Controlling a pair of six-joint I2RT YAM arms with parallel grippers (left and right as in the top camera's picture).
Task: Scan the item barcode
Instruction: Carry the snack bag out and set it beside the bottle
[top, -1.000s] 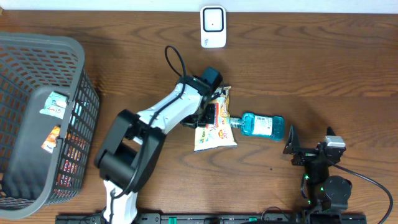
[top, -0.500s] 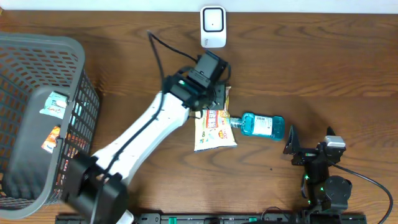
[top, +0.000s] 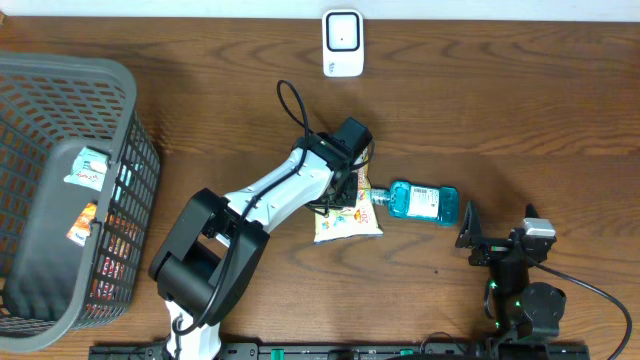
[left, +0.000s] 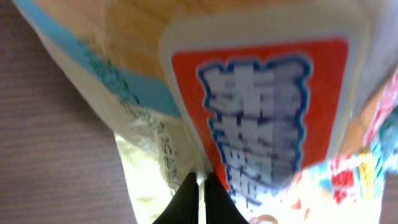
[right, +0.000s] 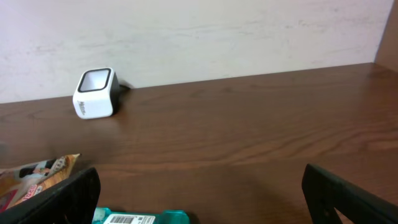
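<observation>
A snack bag with a red label lies mid-table. My left gripper is over its upper end, shut, with nothing between the black fingertips. The bag fills the left wrist view. A white scanner stands at the table's far edge, also seen at far left in the right wrist view. My right gripper rests near the front right, open, with nothing between its fingers.
A blue mouthwash bottle lies on its side just right of the bag, its barcode label facing my right wrist camera. A grey mesh basket holding several packets stands at the left.
The left arm reached up half a second ago and has swung back down onto the bag's upper end. The right arm has not moved.
</observation>
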